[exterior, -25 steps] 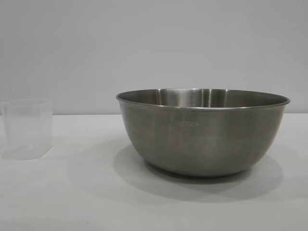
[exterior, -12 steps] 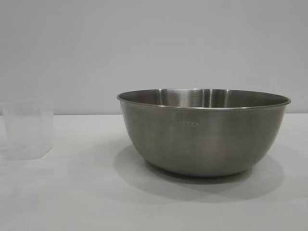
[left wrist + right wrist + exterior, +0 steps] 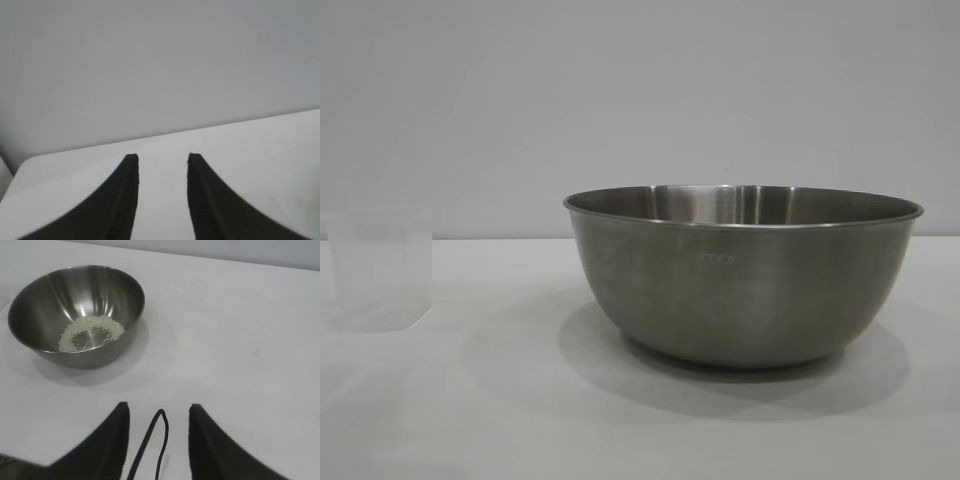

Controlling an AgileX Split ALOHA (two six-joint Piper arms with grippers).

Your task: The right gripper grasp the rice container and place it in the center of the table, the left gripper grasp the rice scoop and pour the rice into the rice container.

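Observation:
The rice container (image 3: pixel 740 275), a large steel bowl, stands on the white table (image 3: pixel 520 400) right of centre in the exterior view. The right wrist view shows it (image 3: pixel 77 315) with a ring of whitish rice (image 3: pixel 90 332) on its bottom. The rice scoop (image 3: pixel 378 268), a clear plastic cup, stands upright at the far left and looks empty. My left gripper (image 3: pixel 160 159) is open and empty over bare table, with the scoop faintly in its view at the lower right. My right gripper (image 3: pixel 157 407) is open and empty, well away from the bowl. Neither gripper shows in the exterior view.
A thin black cable loop (image 3: pixel 152 440) lies between my right gripper's fingers. A plain grey wall (image 3: pixel 640 100) stands behind the table. The table's edge (image 3: pixel 20 167) shows in the left wrist view.
The bowl has not moved. The scoop has shifted very slightly and settled at the far left.

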